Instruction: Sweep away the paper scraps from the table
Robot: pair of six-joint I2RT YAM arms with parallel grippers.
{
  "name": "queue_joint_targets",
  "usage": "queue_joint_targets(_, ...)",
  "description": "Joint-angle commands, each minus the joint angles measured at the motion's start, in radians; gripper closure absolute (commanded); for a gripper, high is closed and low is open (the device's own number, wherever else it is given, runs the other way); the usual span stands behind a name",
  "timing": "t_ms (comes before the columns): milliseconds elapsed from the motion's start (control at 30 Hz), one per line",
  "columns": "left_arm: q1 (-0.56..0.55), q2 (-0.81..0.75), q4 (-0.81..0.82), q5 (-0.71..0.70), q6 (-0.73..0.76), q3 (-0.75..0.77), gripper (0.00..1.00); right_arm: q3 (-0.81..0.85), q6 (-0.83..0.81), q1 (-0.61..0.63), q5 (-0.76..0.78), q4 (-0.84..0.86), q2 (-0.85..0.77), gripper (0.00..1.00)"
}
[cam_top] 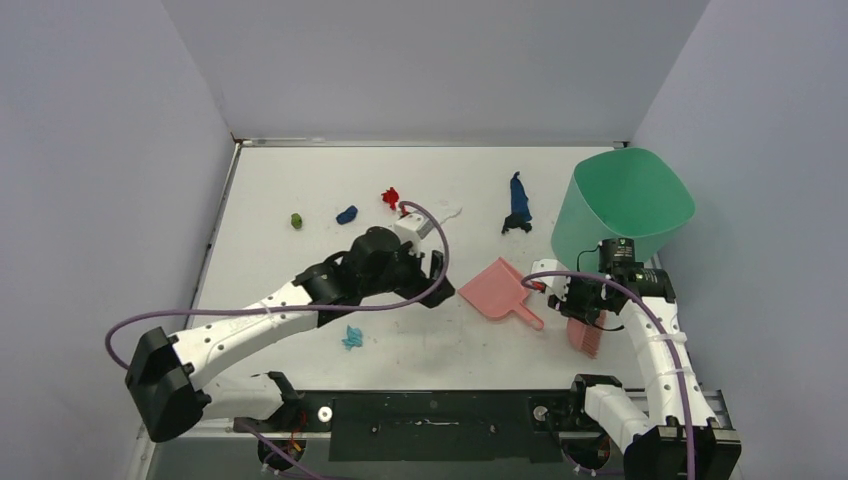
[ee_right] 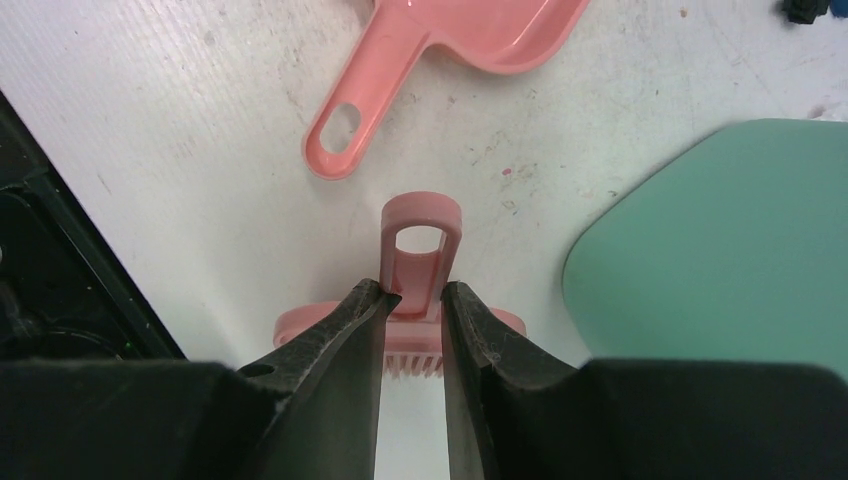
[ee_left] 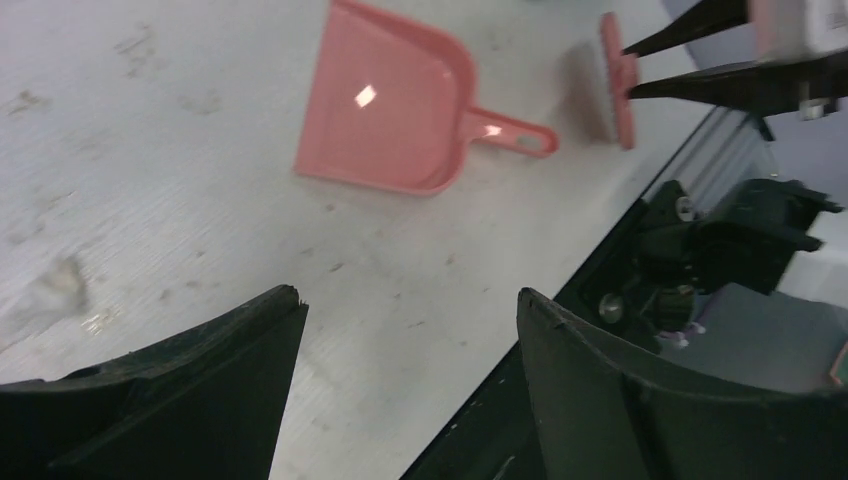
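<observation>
- Paper scraps (cam_top: pixel 347 214) lie scattered over the counter (cam_top: pixel 300 170). Red, blue and green bits sit toward the far left, a dark blue strip lies near the green bin (cam_top: pixel 622 205), and a cyan bit lies beside the left arm. None is in the dustpan.
- Right end effector (ee_right: pixel 415 290) is clamped on the handle of the pink brush (ee_right: pixel 422 207), bristles down at the near right, just beside the bin.
- Left end effector (ee_left: pixel 410 300) hangs with jaws wide apart and nothing between them, near the pink dustpan (ee_left: pixel 390 100). The dustpan lies flat, its handle pointing toward the brush.
- Step in hand, as I read it, is fetching the dustpan. The brush is ready and sweeping has not begun.
- Next move calls for the left jaws to line up with that thin, low handle and close on it without shoving the pan away.
</observation>
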Motion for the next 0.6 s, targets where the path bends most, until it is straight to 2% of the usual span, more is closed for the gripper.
queue_joint_targets(0, -0.121, 0.118, 0.168, -0.028, -0.162, 0.136, 0.24, 0.022, 0.035, 0.009, -0.091, -0.007, -0.023, 0.92)
queue_joint_targets(167, -0.139, 0.232, 0.457, 0.019, -0.430, 0.101, 0.35, 0.034, 0.058, 0.009, -0.137, -0.005, -0.035, 0.92)
queue_joint_targets(267, -0.146, 0.325, 0.534, 0.058, -0.500, 0.136, 0.40, 0.038, 0.074, 0.009, -0.156, -0.002, -0.037, 0.92)
queue_joint_targets(567, -0.199, 0.611, 0.674, 0.133, -0.585, 0.297, 0.35, 0.028, 0.092, 0.010, -0.175, 0.002, -0.037, 0.92)
